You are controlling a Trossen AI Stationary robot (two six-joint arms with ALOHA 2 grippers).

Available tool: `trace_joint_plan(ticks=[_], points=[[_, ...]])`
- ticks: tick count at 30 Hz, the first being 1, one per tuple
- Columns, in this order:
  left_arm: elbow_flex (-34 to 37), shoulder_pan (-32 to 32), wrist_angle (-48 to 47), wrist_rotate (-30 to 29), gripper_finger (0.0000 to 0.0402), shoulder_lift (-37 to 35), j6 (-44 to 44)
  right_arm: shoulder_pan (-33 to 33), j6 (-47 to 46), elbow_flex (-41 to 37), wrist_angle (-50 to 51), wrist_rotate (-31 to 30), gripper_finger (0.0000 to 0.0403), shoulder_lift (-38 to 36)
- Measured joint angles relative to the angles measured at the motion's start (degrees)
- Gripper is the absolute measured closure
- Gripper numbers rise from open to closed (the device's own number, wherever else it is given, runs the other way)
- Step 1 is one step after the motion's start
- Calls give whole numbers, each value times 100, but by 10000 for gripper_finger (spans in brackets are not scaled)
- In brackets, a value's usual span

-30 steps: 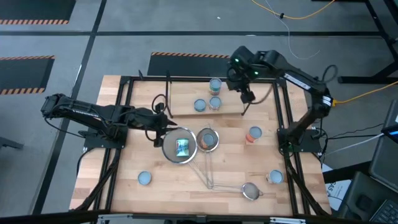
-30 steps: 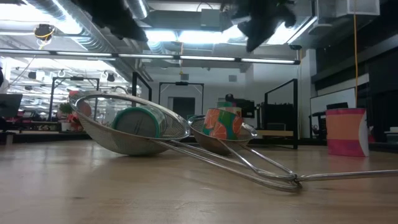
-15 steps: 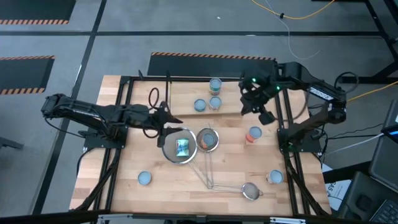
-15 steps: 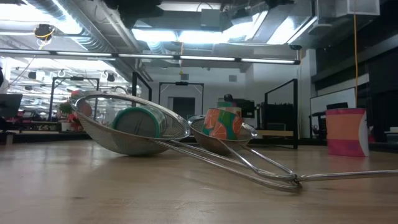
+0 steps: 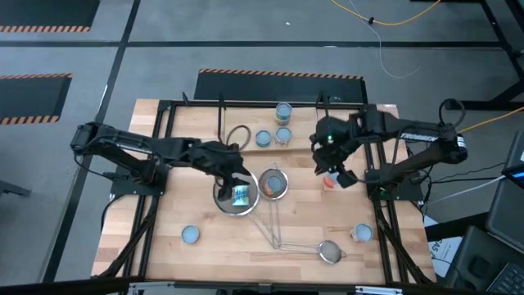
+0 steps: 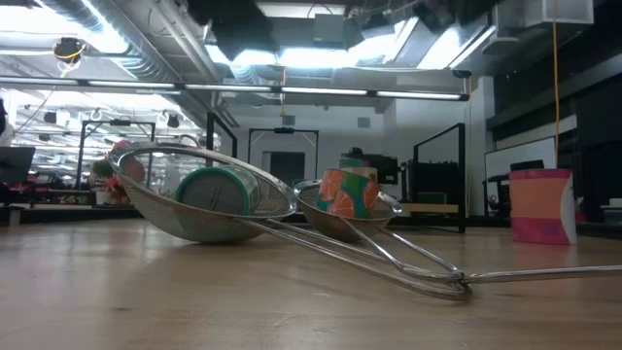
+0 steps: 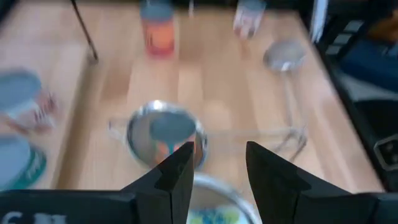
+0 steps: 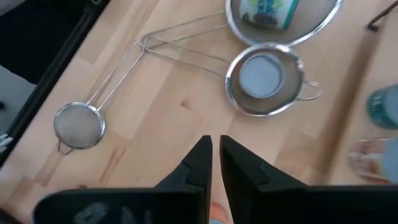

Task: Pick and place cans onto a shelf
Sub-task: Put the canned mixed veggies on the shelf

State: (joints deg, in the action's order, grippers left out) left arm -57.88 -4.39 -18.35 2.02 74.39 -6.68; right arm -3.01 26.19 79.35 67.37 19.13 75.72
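Observation:
My left gripper [image 5: 238, 178] is open and empty above the far rim of the large steel strainer [image 5: 236, 197], where a green-labelled can [image 5: 240, 195] lies on its side. My right gripper [image 5: 333, 166] is shut and empty, well above an orange can [image 5: 332, 179] that stands on the table. A second can [image 5: 273, 183] stands in the middle strainer [image 8: 264, 79]. Three cans [image 5: 283, 111] stand on the shelf's wooden board [image 5: 246, 123] at the back. Two more cans [image 5: 190, 235] [image 5: 362, 233] stand near the front.
A small strainer [image 5: 330, 251] lies at the front right, and the strainers' long wire handles [image 5: 274, 229] cross in front of the middle. A black frame [image 5: 160, 164] edges the table. In the low view the two bigger strainers [image 6: 199, 199] lie side by side.
My right gripper has left the shelf and gone toward the table's near edge, to above the orange can. My left gripper has gone toward the table's right edge, to over the large strainer. No can has moved.

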Motion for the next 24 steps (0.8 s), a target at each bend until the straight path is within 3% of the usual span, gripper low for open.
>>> trace_joint_plan(ticks=[6, 13, 24], points=[[-405, 209, -1011, 259, 263, 665, -381, 169, -463, -1385, -1141, 4, 366, -559], [-416, 451, -1337, 613, 265, 1232, -541, 323, -489, -2543, -2594, 3, 366, -878], [-418, 828, -1470, 613, 265, 1471, -823, 333, -772, -3199, -3193, 2, 366, -887]])
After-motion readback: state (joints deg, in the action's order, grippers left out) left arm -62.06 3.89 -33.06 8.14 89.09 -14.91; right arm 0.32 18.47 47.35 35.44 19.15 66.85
